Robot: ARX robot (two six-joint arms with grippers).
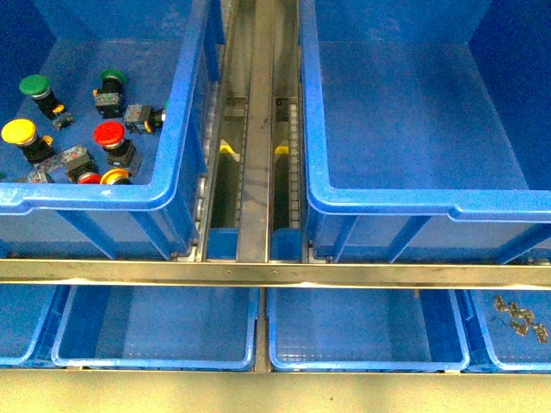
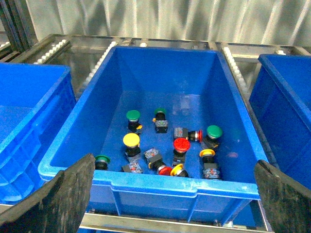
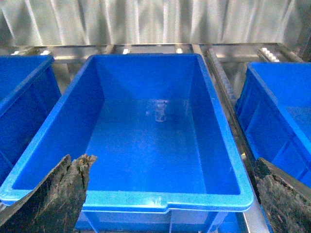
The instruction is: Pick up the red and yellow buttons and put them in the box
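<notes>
Nearest, shallow trays [image 1: 155, 331] sit below a metal rail [image 1: 258, 272], one holding what look like metal clips [image 1: 519, 317]. Beyond, a red button [image 1: 109, 133] and a yellow button [image 1: 18, 132] lie among green ones [image 1: 34, 84] in the left bin [image 1: 95, 200], a metal track [image 1: 256, 129] parting it from the box [image 1: 413, 206]. Only the wrist views show the hands: left hand [image 2: 173, 162] and right hand [image 3: 170, 160] both spread wide, grasping nothing.

- Red button [image 1: 109, 133]: mushroom cap up, in the left bin [image 1: 185, 112], towards its near wall.
- Yellow button [image 1: 18, 132]: cap up, left of the red.
- Box [image 1: 405, 205]: deep, bright-blue, upright, on the right.
</notes>
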